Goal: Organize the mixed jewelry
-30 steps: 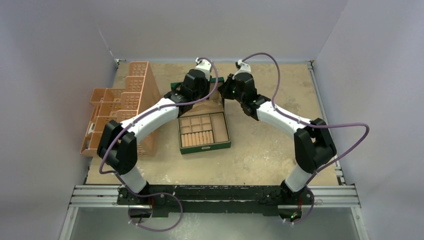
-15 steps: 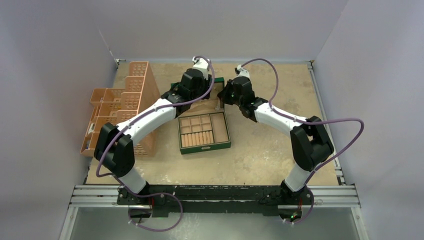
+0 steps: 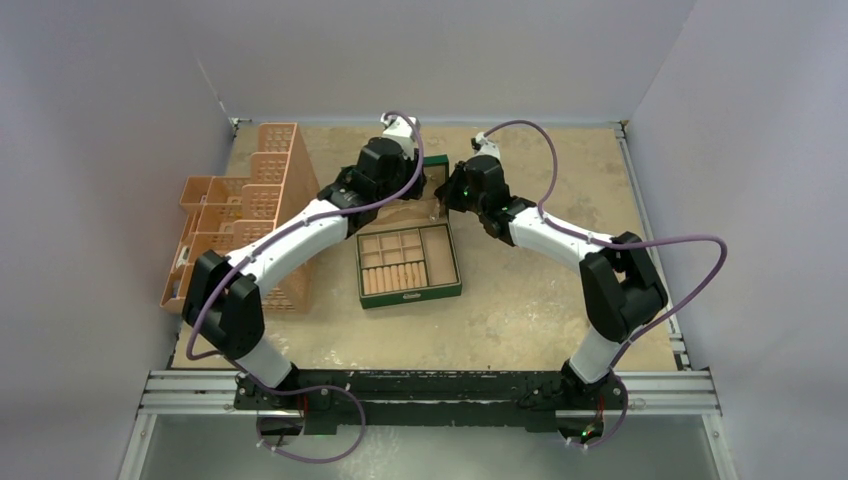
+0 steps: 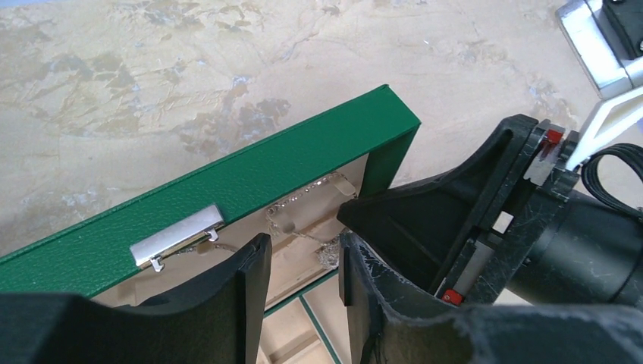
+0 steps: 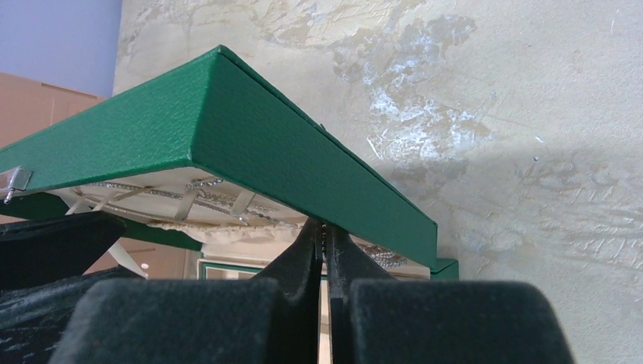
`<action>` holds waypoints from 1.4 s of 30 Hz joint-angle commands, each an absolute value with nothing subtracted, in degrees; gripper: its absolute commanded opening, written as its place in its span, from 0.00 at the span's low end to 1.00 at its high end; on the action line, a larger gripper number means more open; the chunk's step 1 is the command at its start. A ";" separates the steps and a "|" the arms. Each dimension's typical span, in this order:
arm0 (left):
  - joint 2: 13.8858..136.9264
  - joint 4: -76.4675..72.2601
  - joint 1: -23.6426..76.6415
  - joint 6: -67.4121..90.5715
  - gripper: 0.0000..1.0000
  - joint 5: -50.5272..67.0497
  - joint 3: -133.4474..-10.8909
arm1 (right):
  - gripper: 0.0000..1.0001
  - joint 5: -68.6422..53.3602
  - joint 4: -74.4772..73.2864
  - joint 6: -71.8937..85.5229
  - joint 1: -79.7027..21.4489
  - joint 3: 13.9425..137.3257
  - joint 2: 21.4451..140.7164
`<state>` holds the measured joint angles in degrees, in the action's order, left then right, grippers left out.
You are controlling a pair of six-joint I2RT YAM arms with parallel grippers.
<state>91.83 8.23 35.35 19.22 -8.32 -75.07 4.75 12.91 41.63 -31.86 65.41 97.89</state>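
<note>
Both arms stretch forward and meet at the raised lid (image 5: 303, 159) of the green box (image 3: 410, 262). The right gripper (image 5: 322, 241) pinches a strand of the chain (image 4: 298, 200), which hangs across the lid's inner face. Just beside it, the left gripper (image 4: 303, 249) has its fingers parted and holds nothing.

Compartment box (image 3: 412, 297) sits mid-table (image 3: 520, 300), its raised lid (image 4: 250, 174) standing behind it with chain (image 4: 327, 255) hung inside; rack (image 3: 250, 215) stands to the left.
</note>
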 commanded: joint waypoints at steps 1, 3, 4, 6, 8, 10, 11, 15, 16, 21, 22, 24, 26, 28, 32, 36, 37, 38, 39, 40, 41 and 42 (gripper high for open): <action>88.29 5.92 35.02 21.20 0.38 -6.37 -73.53 | 0.02 4.50 13.45 41.75 -31.48 64.61 97.91; 87.80 5.81 35.02 21.70 0.38 -6.16 -72.76 | 0.02 3.92 13.66 41.62 -31.52 64.32 97.83; 87.47 5.80 35.04 21.97 0.39 -6.22 -72.27 | 0.01 3.86 13.89 41.59 -31.53 64.03 97.76; 86.78 5.36 35.05 22.53 0.39 -5.92 -71.04 | 0.00 3.53 14.35 41.68 -31.54 63.15 97.55; 86.03 4.74 35.05 22.91 0.39 -5.44 -69.75 | 0.00 3.47 14.66 41.66 -31.53 62.40 97.34; 85.43 3.92 35.00 23.10 0.40 -4.92 -68.51 | 0.00 3.60 14.84 41.84 -31.52 61.79 97.14; 85.21 3.40 35.03 22.99 0.40 -4.61 -68.00 | 0.00 3.67 14.85 41.84 -31.54 61.59 97.07; 85.16 2.23 35.04 22.35 0.41 -3.78 -66.34 | 0.00 4.08 15.00 41.86 -31.47 61.25 97.04; 85.14 1.56 35.02 22.02 0.41 -3.59 -65.83 | 0.00 4.16 15.21 41.81 -31.47 61.32 96.97; 85.36 -1.82 35.02 20.57 0.40 -3.37 -63.99 | 0.05 4.22 16.02 40.95 -31.48 61.65 96.12; 85.61 -2.03 35.05 20.30 0.40 -3.34 -63.99 | 0.09 4.06 16.00 40.69 -31.48 61.80 96.15; 85.94 -2.91 35.07 19.55 0.41 -3.34 -63.50 | 0.19 3.58 16.00 40.22 -31.47 61.96 96.03; 86.04 -4.28 35.06 18.64 0.41 -3.50 -62.75 | 0.28 3.55 16.38 39.94 -31.47 61.41 95.35; 85.92 -5.83 35.03 17.65 0.41 -3.38 -61.97 | 0.35 3.05 17.83 39.82 -31.51 59.82 94.23; 86.27 -8.49 35.05 14.92 0.42 -1.87 -61.00 | 0.40 2.36 19.32 38.85 -31.47 58.23 93.13; 86.81 -10.44 35.03 12.48 0.42 -0.65 -59.88 | 0.41 3.45 19.86 37.88 -31.51 57.77 93.58; 86.98 -11.21 35.03 11.67 0.42 -0.47 -59.64 | 0.41 4.25 20.47 37.32 -31.53 57.56 93.60; 87.31 -11.65 35.06 11.05 0.42 -0.44 -59.56 | 0.41 4.23 20.96 36.78 -31.49 57.31 93.60; 87.73 -11.76 35.07 10.41 0.41 -0.40 -59.83 | 0.40 3.99 21.32 36.75 -31.53 57.03 93.67; 88.42 -11.71 35.05 9.70 0.41 -0.29 -60.22 | 0.40 3.85 21.43 36.74 -31.48 56.90 93.89; 89.07 -11.43 35.03 9.20 0.41 -0.27 -60.88 | 0.39 3.83 21.44 36.74 -31.58 56.87 94.01; 89.91 -11.02 35.00 8.56 0.40 -0.26 -61.48 | 0.38 3.93 21.28 36.74 -31.50 56.91 94.12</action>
